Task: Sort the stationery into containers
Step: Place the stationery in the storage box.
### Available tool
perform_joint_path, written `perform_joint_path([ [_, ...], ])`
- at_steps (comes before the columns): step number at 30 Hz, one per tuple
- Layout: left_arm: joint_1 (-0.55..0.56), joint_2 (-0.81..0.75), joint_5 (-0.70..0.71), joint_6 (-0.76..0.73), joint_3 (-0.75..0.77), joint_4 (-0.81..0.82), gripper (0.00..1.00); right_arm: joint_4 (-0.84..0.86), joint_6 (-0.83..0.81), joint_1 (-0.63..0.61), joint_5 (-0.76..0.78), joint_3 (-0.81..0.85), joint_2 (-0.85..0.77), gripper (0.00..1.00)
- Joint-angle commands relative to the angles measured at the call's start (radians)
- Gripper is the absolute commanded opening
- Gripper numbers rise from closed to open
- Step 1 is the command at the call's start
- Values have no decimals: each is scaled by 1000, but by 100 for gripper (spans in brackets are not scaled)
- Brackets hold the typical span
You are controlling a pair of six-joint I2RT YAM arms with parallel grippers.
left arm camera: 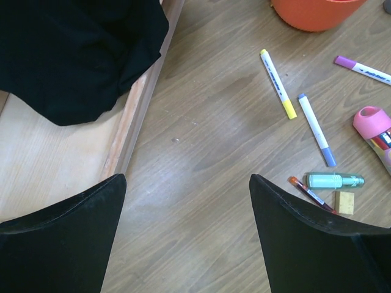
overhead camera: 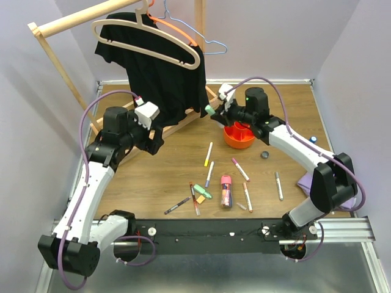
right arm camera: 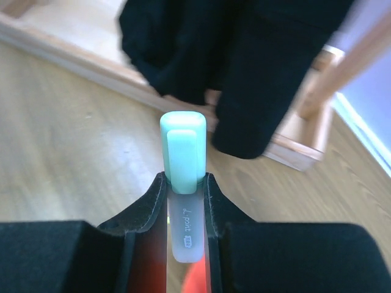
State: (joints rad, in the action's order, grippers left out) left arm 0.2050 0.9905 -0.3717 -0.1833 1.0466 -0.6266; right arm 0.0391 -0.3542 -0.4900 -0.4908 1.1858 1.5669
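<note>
Currently held: mint highlighter (right arm camera: 182,146), clamped in R gripper (right arm camera: 185,180), jaws narrow on its barrel.
Long axis: crosswise to the fingers, cap end sticking out fwd toward the wooden rack base (right arm camera: 91,67) and black shirt (right arm camera: 244,61).
Organiser vs jaws: orange organiser (overhead camera: 239,137) sits back under the R wrist, not under the cap. Top cam puts the cap left of and beyond its rim. My read: the drop needs the tip brought back over a compartment, or the barrel tipped down.
L gripper (left arm camera: 183,183): jaws wide, nothing btwn them, over bare table (left arm camera: 201,122) beside the rack base.
Loose items: yellow pen (left arm camera: 278,83), blue pen (left arm camera: 316,129), pink tube (left arm camera: 374,125) and second mint highlighter (left arm camera: 335,180) lie flat to the L arm's right, well apart from its jaws. Orange pen (overhead camera: 247,196) and grey pen (overhead camera: 278,185) lie nearer the bases.
Nearer arm: L for the yellow and blue pens, I'd judge; R is busy.
Hidden: compartments mostly covered by R arm in top cam. L wrist cam cuts the organiser to a strip of wall. R wrist cam shows only an orange glow low btwn the fingers. Lower barrel of the held highlighter is in view.
</note>
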Motion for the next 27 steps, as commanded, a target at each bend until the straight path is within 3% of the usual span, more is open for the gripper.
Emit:
perform_joint_path([
  [1, 13, 46, -19, -4, 33, 8, 91, 120, 32, 70, 43, -2, 2, 1],
  [27, 28, 137, 19, -5, 90, 13, 91, 260, 40, 185, 49, -72, 162, 1],
])
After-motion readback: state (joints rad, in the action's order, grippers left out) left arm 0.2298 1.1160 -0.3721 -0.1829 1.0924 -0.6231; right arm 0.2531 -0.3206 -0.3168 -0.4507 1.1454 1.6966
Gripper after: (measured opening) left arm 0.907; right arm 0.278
